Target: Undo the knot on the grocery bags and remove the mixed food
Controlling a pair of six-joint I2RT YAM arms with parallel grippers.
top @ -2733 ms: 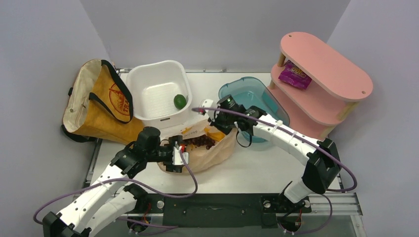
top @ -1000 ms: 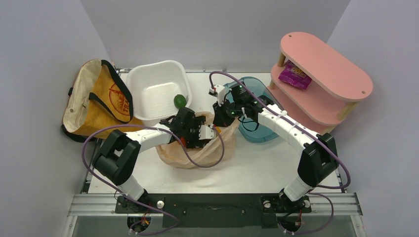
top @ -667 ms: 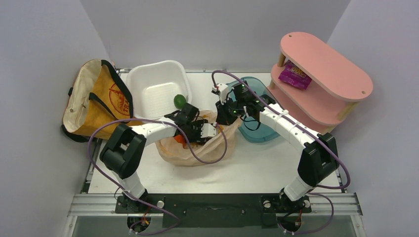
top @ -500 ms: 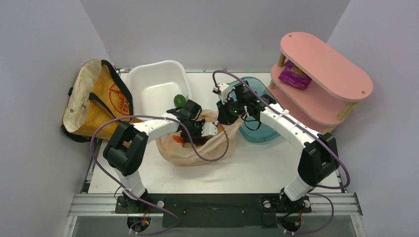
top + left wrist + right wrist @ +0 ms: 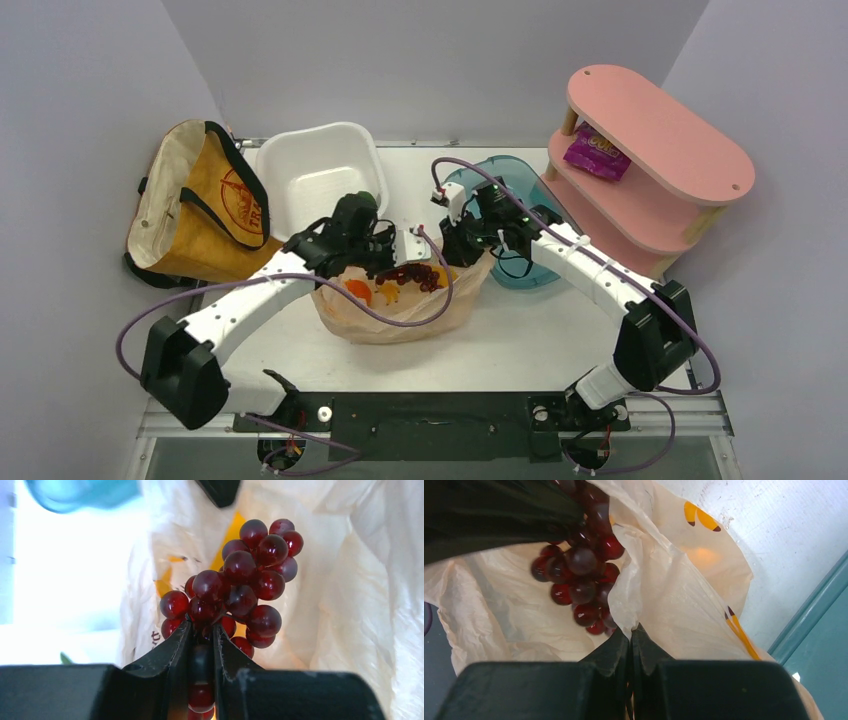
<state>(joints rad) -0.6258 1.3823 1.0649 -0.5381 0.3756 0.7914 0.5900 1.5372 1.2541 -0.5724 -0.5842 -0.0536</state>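
Note:
The peach plastic bag (image 5: 400, 315) lies open at the table's middle. My left gripper (image 5: 201, 626) is shut on the stem end of a bunch of dark red grapes (image 5: 243, 582), which hangs over the bag's mouth (image 5: 412, 276). An orange (image 5: 358, 291) shows inside the bag, to the left of the grapes. My right gripper (image 5: 630, 631) is shut on a fold of the bag's rim (image 5: 634, 597) at its far right side (image 5: 458, 247). The mustard canvas tote (image 5: 205, 215) stands at the far left, away from both grippers.
A white tub (image 5: 310, 165) sits behind the bag, partly under my left arm. A teal tub (image 5: 525, 190) lies under my right arm. A pink two-tier shelf (image 5: 655, 125) at the right holds a purple snack packet (image 5: 593, 152).
My left gripper has shut on the grapes inside the bag and raised them to its mouth, its arm swinging out to the left. The right gripper has kept its hold on the rim.

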